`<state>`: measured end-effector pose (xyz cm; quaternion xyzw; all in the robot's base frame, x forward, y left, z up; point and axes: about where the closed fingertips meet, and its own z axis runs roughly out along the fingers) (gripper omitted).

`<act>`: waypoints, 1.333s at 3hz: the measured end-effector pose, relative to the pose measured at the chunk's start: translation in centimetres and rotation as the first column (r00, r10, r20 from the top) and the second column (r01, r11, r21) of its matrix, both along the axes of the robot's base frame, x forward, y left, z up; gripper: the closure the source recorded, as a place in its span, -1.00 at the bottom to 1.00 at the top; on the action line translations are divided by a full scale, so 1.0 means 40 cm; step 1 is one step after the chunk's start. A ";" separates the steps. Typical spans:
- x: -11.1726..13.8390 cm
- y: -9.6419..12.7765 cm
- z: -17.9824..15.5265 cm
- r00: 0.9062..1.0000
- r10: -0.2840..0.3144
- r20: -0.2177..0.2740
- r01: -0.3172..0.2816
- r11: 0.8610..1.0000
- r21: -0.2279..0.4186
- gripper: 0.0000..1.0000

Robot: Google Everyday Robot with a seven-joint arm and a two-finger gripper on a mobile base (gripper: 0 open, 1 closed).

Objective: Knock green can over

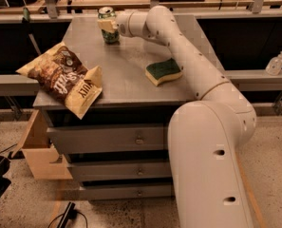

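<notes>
Camera view: gripper (107,24) at far back of the cabinet top (126,56), touching green can (110,33) on its upper part from picture-right. Cannot tell how wide the jaws stand or whether anything is clamped. Green can upright, silver rim up, near back-left corner. Arm (188,56) stretched across from lower right. Sponge (163,71) well apart, mid-right. Chip bag (64,80) overhanging front-left corner.

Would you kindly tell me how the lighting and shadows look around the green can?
Camera view: warm, even light on the cabinet top; the green can stands upright, its silver rim shining; the pincer is at the can's upper part.
</notes>
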<state>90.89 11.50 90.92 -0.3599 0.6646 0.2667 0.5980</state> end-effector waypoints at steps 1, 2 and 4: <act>0.000 0.000 0.000 1.000 0.000 0.000 0.000 1.000 0.000 1.00; -0.004 -0.011 0.023 1.000 0.002 0.005 -0.001 1.000 -0.014 1.00; -0.059 -0.089 0.134 1.000 0.001 -0.030 -0.004 0.994 -0.105 1.00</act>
